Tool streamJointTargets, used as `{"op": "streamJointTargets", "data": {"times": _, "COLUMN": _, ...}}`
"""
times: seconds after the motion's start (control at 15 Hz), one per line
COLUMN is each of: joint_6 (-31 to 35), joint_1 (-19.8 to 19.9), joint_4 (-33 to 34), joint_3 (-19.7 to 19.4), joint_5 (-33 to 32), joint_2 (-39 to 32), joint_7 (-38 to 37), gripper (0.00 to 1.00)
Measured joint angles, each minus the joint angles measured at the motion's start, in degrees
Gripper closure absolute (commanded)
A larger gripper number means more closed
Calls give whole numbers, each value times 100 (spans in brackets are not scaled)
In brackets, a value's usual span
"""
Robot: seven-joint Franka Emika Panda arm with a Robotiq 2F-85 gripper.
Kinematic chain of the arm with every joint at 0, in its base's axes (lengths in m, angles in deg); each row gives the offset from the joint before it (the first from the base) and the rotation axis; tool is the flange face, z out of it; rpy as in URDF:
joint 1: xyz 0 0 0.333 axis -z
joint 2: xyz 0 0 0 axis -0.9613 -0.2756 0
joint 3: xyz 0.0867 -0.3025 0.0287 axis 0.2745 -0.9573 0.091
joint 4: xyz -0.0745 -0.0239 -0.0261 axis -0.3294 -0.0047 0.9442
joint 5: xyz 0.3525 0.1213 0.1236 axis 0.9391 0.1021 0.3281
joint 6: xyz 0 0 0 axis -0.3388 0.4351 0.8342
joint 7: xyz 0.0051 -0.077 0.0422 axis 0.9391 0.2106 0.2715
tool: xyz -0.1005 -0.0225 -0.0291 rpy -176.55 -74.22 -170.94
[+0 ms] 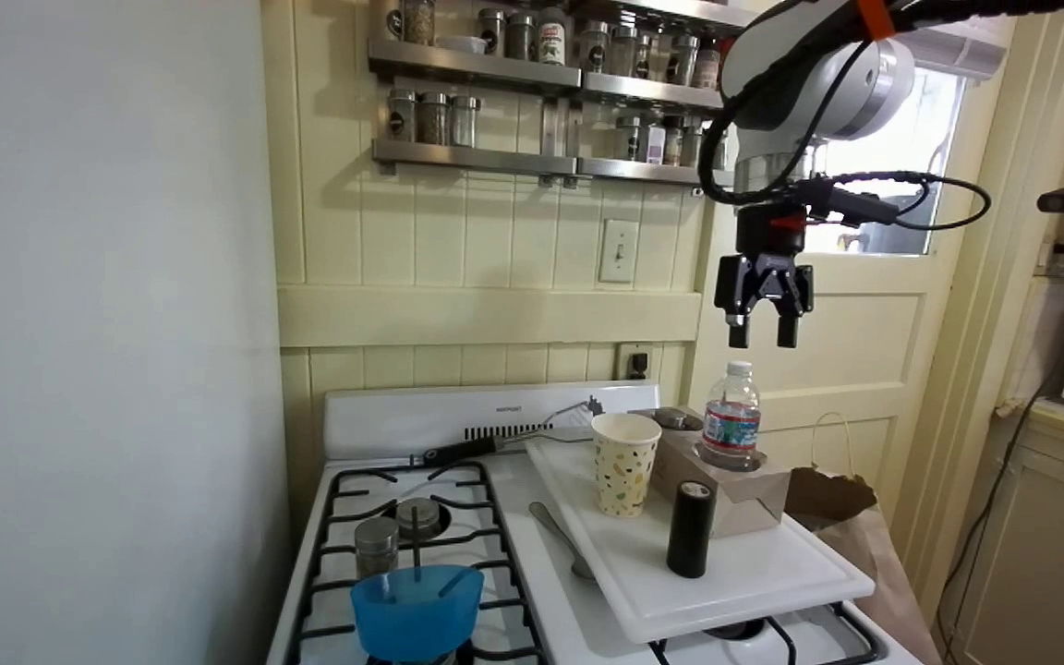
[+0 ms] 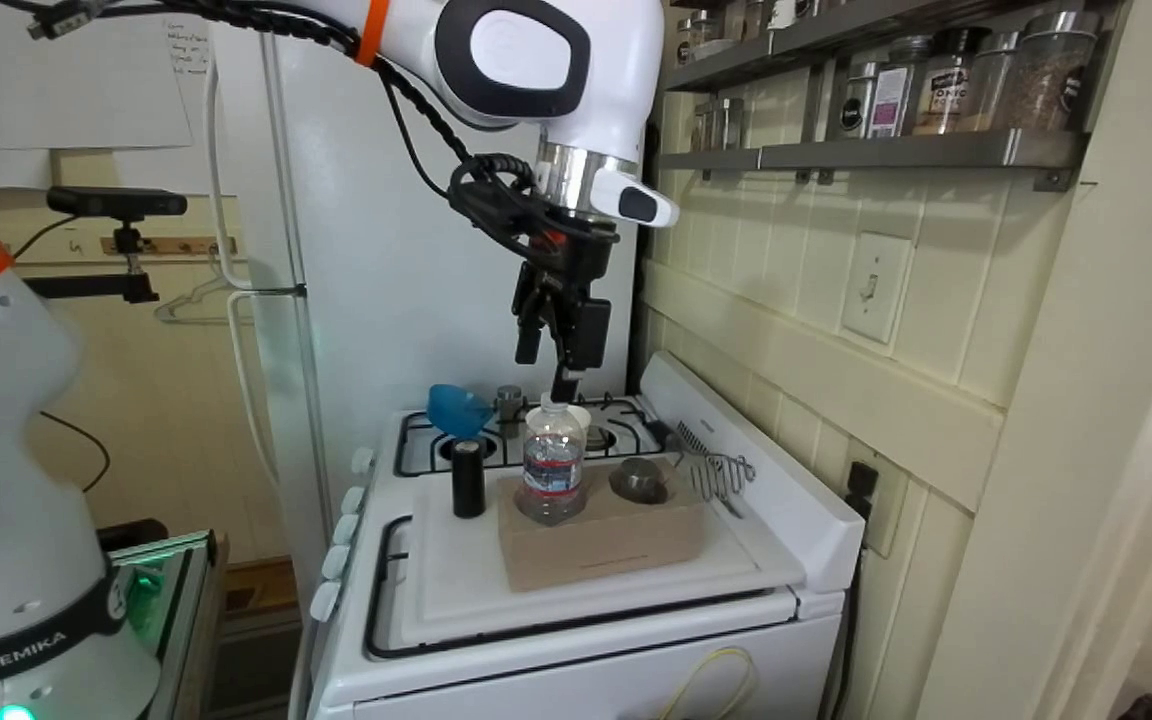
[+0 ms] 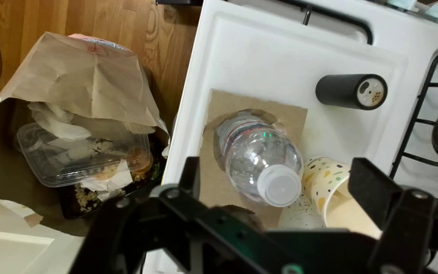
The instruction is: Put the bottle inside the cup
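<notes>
Hovering with jaws spread, your gripper (image 1: 763,334) hangs above the bottle (image 1: 731,420), which stands upright in the top of the cardboard box (image 1: 754,504), near the cup (image 1: 625,469) on the white board (image 1: 763,577).

Pale yellow, vertically panelled wall (image 1: 495,231) carries brushed-metal shelves (image 1: 477,159) lined with glass spice jars (image 1: 434,118); below them, a white rectangular switch plate (image 1: 620,251). Adjacent: cream panelled door (image 1: 864,342), its glass pane (image 1: 943,120) bright with light. Tall white two-door refrigerator (image 2: 406,290) stands just beside the white gas stove (image 2: 536,690). Brown wood-board floor (image 3: 143,23), grain visible, in the wrist view.
</notes>
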Motion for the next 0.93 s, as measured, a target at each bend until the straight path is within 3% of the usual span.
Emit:
{"op": "streamJointTargets", "data": {"times": 0.2, "joint_6": 75, "joint_1": 0, "joint_4": -1, "joint_3": -1, "joint_5": 0, "joint_2": -1, "joint_7": -21, "gripper": 0}}
{"op": "streamJointTargets", "data": {"times": 0.53, "joint_6": 949, "joint_1": -3, "joint_4": -161, "joint_3": 40, "joint_5": 97, "joint_2": -16, "joint_7": -241, "gripper": 0}}
{"op": "streamJointTargets", "data": {"times": 0.93, "joint_6": 954, "joint_1": -37, "joint_4": -243, "joint_3": 168, "joint_5": 122, "joint_2": -36, "joint_7": -246, "gripper": 0}}
